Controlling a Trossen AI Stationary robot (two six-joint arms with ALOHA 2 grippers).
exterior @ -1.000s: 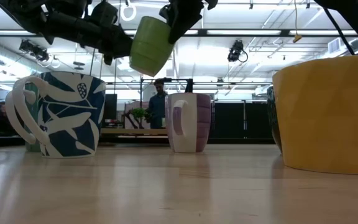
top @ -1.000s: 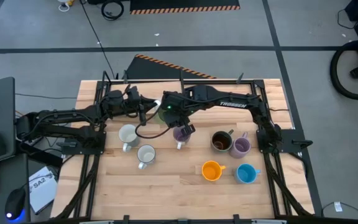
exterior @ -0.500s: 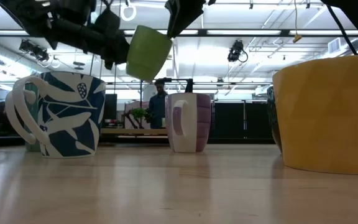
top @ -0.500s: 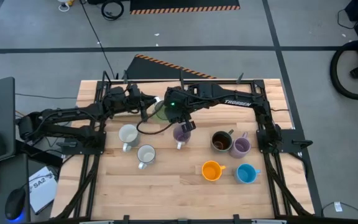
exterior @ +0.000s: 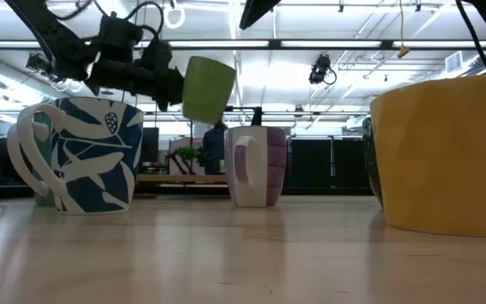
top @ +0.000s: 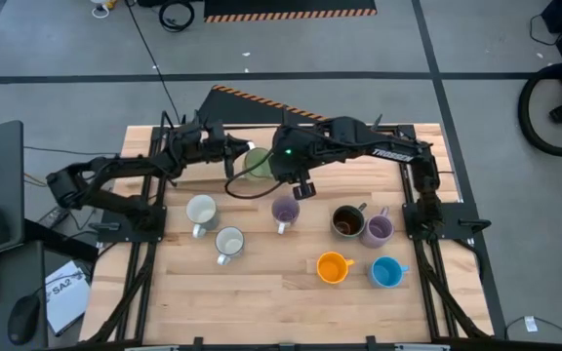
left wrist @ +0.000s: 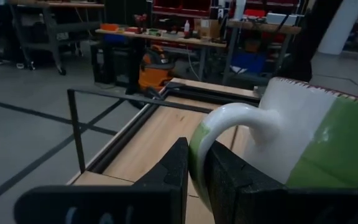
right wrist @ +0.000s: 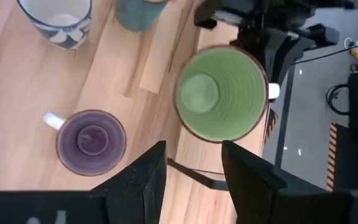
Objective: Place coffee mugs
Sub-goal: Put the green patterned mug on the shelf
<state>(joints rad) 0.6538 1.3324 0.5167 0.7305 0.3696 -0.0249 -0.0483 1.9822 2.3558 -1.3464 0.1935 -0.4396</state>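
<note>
High view: the left gripper [top: 234, 156] is clamped on the white handle of the green mug [top: 257, 163], held in the air near the table's far edge [top: 261, 128]. Just beside it, the right gripper [top: 302, 189] hangs released over a lilac mug [top: 285, 210]; bare wood lies near the front.

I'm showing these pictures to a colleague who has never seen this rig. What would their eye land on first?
Most likely the green mug, hanging in the air above the far middle of the table, with the left gripper shut on its white handle. The right gripper hovers open just above it, looking down into the cup. After that, the other mugs standing on the wood, such as the orange mug and the blue mug at the near right.
</note>
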